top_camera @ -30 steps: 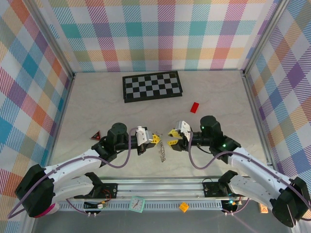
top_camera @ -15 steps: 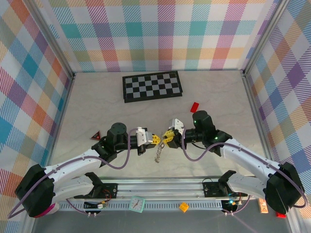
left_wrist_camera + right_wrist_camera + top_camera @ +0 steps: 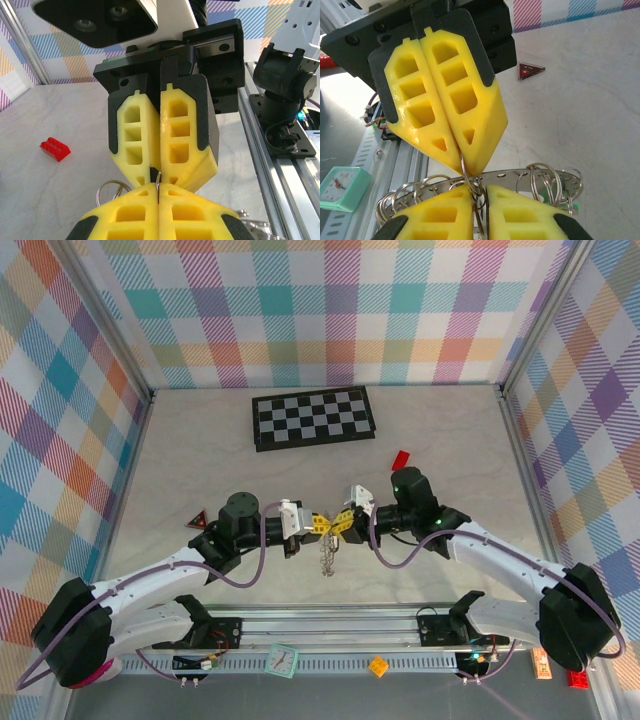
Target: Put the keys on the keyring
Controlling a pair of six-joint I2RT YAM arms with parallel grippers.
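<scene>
Swinging in from the right, the right end effector (image 3: 340,521) has crossed the gap it kept a second ago and now meets the left end effector (image 3: 322,527) tip to tip, its jaws drawn from wide down to a sliver. Both are clamped on the thin wire fringe of the keyring (image 3: 540,177): the left's pads are pressed flat together on one loop, the right's almost touch around the wire just beside it. From that pinch the keyring hangs edge-on above the counter (image 3: 200,460), near the front rail. Being stiff, light, smooth metal, it will likely pivot and slip between the pads; the flat grey band looks a surer hold than a loose loop
</scene>
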